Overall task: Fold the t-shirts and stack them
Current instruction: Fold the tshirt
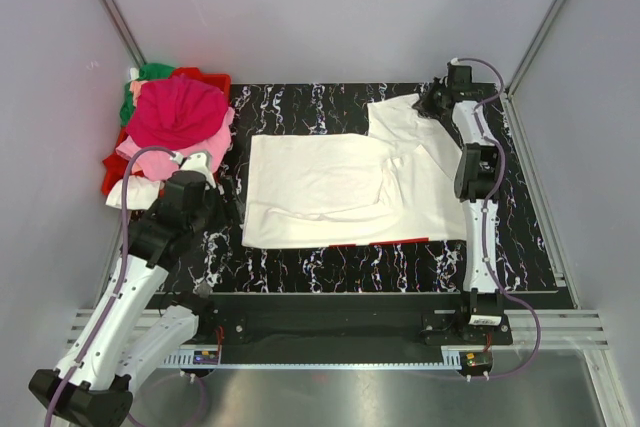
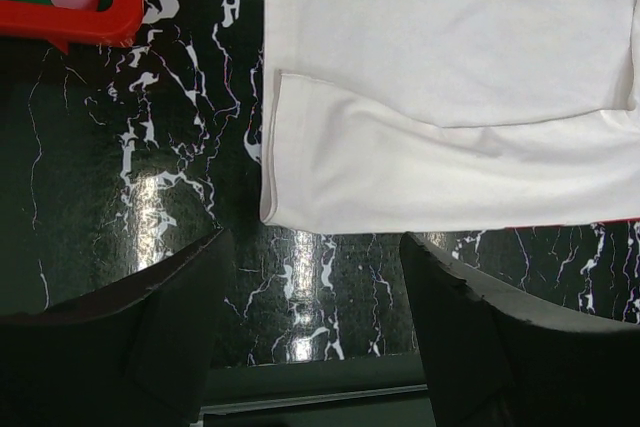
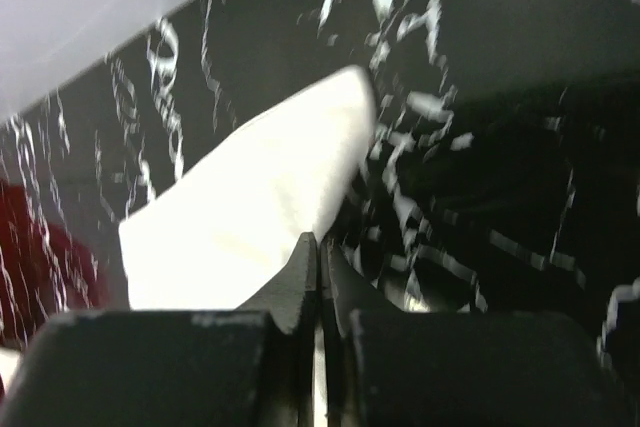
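While our right pincer [image 3: 318, 247] looks clenched on the far sleeve of the white shirt [image 1: 330, 187], our left pincer [image 2: 312, 267] hangs released. The shirt's near corner lies just ahead of it on the tabletop [image 1: 300, 267], with its long axis running crosswise toward the right pincer.

You have a black table [image 1: 300, 107] veined with white across the middle of the top view. A red plastic bin [image 1: 213, 78] sits at the upper left of the frame, by the table's left edge. Plain grey walls [image 1: 330, 7] close in the left, right and top. A slotted metal rail [image 1: 560, 325] runs along the bottom.
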`<state>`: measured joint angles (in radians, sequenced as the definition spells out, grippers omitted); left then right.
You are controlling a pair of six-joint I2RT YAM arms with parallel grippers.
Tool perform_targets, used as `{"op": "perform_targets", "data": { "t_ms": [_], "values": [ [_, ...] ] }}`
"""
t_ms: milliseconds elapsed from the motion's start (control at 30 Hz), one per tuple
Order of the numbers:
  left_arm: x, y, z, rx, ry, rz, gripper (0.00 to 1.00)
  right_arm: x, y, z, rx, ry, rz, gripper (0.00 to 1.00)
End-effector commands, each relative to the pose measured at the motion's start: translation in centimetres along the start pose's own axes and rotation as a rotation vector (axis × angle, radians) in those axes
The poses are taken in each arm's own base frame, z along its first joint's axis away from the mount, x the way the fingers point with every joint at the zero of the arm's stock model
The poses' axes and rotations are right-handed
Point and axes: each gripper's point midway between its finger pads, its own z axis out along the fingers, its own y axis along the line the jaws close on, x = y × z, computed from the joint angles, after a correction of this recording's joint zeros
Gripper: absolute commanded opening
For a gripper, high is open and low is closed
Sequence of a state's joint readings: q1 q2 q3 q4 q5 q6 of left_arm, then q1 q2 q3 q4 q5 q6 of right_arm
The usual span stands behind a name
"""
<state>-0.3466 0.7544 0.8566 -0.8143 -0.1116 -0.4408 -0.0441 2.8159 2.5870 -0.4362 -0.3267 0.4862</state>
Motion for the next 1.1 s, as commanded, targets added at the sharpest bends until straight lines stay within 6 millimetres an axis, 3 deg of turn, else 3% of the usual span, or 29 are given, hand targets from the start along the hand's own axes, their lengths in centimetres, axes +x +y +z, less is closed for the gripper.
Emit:
{"op": "perform_targets", "data": {
  "t_ms": [0, 33, 67, 133, 167, 233, 267, 367, 467, 567, 600, 633, 667, 700, 733, 833, 867, 900, 933, 967, 1000, 1067],
  "values": [
    [-1.0, 0.3, 0.4, -0.018, -0.043, 0.003, 0.72, -5.6, 9.1, -7.1, -0.137, -0.135, -0.225, 0.0],
    [-1.0, 0.4, 0.4, -0.022, -0.043, 0.002, 0.72, -5.8, 9.8, -8.2, -0.139, -0.141, -0.253, 0.0],
    [-1.2, 0.7, 0.4, -0.029, -0.047, -0.01, 0.72, -5.1, 12.1, -10.3, -0.151, -0.135, -0.32, 0.0],
    [-1.6, 1.1, 0.6, -0.042, -0.055, -0.032, 0.73, -4.1, 13.6, -12.3, -0.132, -0.145, -0.368, 0.0],
    [-2.2, 1.8, 0.7, -0.063, -0.064, -0.059, 0.73, -3.0, 13.9, -14.7, -0.12, -0.136, -0.38, 0.0],
    [-3.1, 1.6, 1.6, -0.069, -0.071, -0.089, 0.77, -2.0, 14.2, -16.8, -0.093, -0.157, -0.403, 0.0],
    [-3.7, 1.1, 2.0, -0.052, -0.076, -0.099, 0.78, -0.5, 13.8, -19.2, -0.076, -0.149, -0.406, 0.0],
    [-6.6, -1.1, 4.6, 0.001, -0.065, -0.122, 0.78, 2.3, 12.4, -22.8, -0.02, -0.157, -0.396, 0.0],
    [-9.9, -2.6, 8.4, 0.003, -0.037, -0.134, 0.76, 4.6, 10.6, -25.2, 0.024, -0.162, -0.35, 0.0],
    [-13.4, -4.0, 14.1, -0.004, 0.014, -0.129, 0.71, 6.0, 9.9, -26.6, 0.03, -0.175, -0.294, 0.0],
    [-11.8, -3.5, 15.9, -0.027, 0.075, -0.128, 0.7, 6.4, 9.9, -26.7, 0.023, -0.172, -0.284, 0.0],
    [-14.1, -4.4, 16.5, -0.013, 0.045, -0.128, 0.7, 6.7, 10.0, -26.9, 0.011, -0.167, -0.281, 0.0],
    [-14.7, -4.7, 17.7, -0.015, 0.051, -0.127, 0.7, 7.2, 9.8, -26.9, 0.006, -0.159, -0.276, 0.0],
    [-13.2, -4.1, 20.5, -0.046, 0.119, -0.121, 0.7, 7.3, 9.9, -27.0, 0.002, -0.159, -0.266, 0.0],
    [-15.4, -5.4, 21.0, -0.009, 0.093, -0.123, 0.7, 7.5, 9.9, -27.0, -0.004, -0.154, -0.267, 0.0],
    [-14.0, -4.3, 25.6, -0.073, 0.179, -0.109, 0.71, 7.9, 9.6, -27.2, -0.003, -0.158, -0.262, 0.0],
    [-15.9, -4.3, 26.1, -0.087, 0.142, -0.103, 0.72, 7.9, 9.7, -27.3, -0.006, -0.163, -0.265, 0.0],
    [-14.0, -3.3, 28.2, -0.123, 0.204, -0.103, 0.72, 7.9, 9.6, -27.3, -0.007, -0.17, -0.263, 0.0],
    [-13.9, -2.9, 28.9, -0.141, 0.214, -0.104, 0.72, 8.0, 9.6, -27.3, -0.006, -0.17, -0.264, 0.0],
    [-15.1, -2.8, 29.4, -0.156, 0.189, -0.105, 0.72, 8.1, 9.5, -27.3, -0.01, -0.17, -0.262, 0.0],
    [-13.5, -1.9, 30.8, -0.183, 0.234, -0.109, 0.73, 8.2, 9.6, -27.3, -0.016, -0.17, -0.262, 0.0],
    [-13.4, -0.7, 31.6, -0.22, 0.237, -0.125, 0.73, 8.4, 9.6, -27.4, -0.023, -0.171, -0.262, 0.0]
  ]
}}
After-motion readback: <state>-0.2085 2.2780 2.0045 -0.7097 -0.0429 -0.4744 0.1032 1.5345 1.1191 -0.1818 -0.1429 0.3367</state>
